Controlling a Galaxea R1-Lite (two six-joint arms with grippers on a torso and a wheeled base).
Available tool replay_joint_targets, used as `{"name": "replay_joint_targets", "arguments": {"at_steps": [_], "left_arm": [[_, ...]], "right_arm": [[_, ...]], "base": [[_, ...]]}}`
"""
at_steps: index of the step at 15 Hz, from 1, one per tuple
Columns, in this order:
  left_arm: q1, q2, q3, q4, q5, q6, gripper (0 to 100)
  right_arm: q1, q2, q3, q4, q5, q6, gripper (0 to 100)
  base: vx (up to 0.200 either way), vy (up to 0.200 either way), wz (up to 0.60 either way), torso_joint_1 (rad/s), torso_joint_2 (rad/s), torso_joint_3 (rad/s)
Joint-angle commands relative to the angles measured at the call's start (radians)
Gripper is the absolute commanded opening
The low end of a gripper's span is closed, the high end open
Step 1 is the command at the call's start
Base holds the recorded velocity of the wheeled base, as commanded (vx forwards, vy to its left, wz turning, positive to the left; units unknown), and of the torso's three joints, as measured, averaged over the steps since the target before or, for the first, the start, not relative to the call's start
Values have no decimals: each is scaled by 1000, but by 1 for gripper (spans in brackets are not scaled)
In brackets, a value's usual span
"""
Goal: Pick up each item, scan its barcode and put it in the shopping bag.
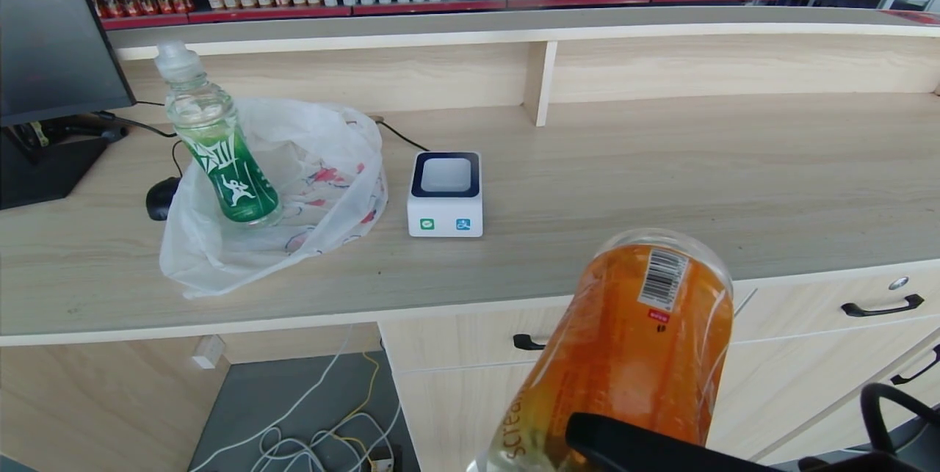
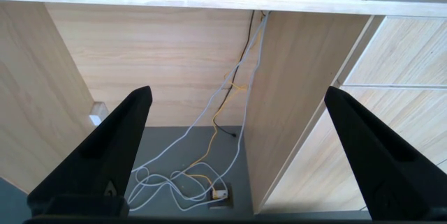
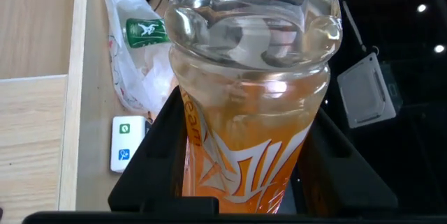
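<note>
My right gripper [image 3: 248,165] is shut on an orange drink bottle [image 1: 624,362], held tilted in front of the counter's edge, base away from the head camera. Its barcode label [image 1: 663,280] faces up. The black fingers [image 3: 164,154] press both sides of the orange bottle [image 3: 244,112]. A white scanner [image 1: 445,193] sits on the counter, to the left of and beyond the bottle. Left of it lies a white shopping bag [image 1: 308,186] with a green-labelled bottle [image 1: 220,149] standing in it. My left gripper [image 2: 237,161] is open with nothing in it, below the counter's level.
A monitor [image 1: 51,31] and a black mouse [image 1: 160,198] sit at the counter's left end. A raised shelf ledge [image 1: 543,31] runs along the back. Drawers with black handles [image 1: 881,307] are under the counter, and cables [image 2: 202,154] lie on the floor.
</note>
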Motion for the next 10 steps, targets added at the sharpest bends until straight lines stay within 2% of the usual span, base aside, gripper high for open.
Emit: {"name": "replay_joint_targets", "arguments": {"at_steps": [1,4,10], "left_arm": [[-1,0,0,0,0,-1,100],[-1,0,0,0,0,-1,100],[-1,0,0,0,0,-1,100]], "right_arm": [[1,2,5,0,0,10,0],[1,4,13,0,-4,50,0],[-1,14,44,0,-6,295,0]], "base": [[0,0,0,0,0,0],[0,0,0,0,0,0],[0,0,0,0,0,0]]}}
